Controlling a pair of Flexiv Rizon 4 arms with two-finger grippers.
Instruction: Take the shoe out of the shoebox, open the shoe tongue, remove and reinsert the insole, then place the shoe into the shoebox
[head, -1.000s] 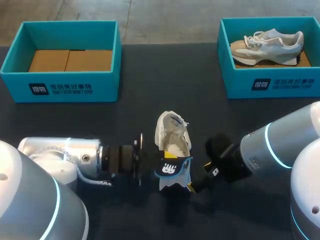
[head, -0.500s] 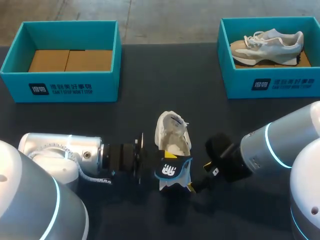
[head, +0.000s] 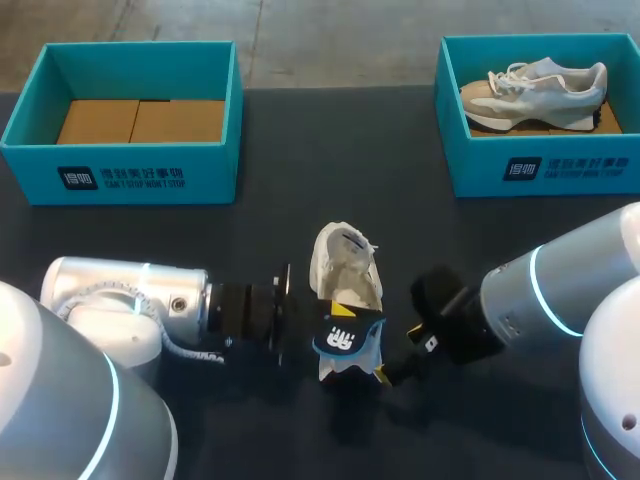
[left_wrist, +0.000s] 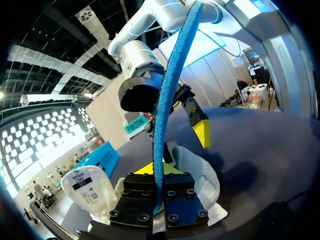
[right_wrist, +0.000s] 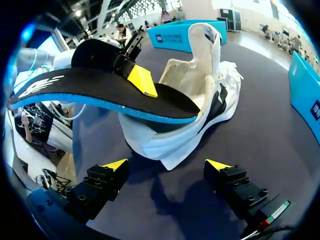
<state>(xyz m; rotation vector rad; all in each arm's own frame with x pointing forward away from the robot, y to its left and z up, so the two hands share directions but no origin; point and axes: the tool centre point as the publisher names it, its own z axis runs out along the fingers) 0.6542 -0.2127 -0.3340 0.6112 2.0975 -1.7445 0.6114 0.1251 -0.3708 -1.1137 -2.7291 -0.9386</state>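
A white shoe (head: 340, 262) lies at the table's middle with its tongue (right_wrist: 205, 42) pulled up. A black insole with a blue underside (head: 343, 338) sticks out of its opening, one end still inside. My left gripper (head: 316, 336) is shut on the insole's middle; the blue edge (left_wrist: 172, 85) runs up between its fingers (left_wrist: 159, 172), and one yellow fingertip (right_wrist: 142, 80) presses on the insole's top (right_wrist: 90, 92). My right gripper (right_wrist: 167, 165) stands open just short of the shoe's heel (right_wrist: 165, 150), holding nothing; it sits at the shoe's right (head: 397, 352).
A teal shoebox (head: 120, 175) with a bare cardboard floor stands at the back left. Another teal shoebox (head: 540, 165) at the back right holds a second pale shoe (head: 535, 88). Dark tabletop lies between the boxes and the arms.
My left arm has shifted slightly right, nudging the insole the same way. The right arm and the shoe have stayed put.
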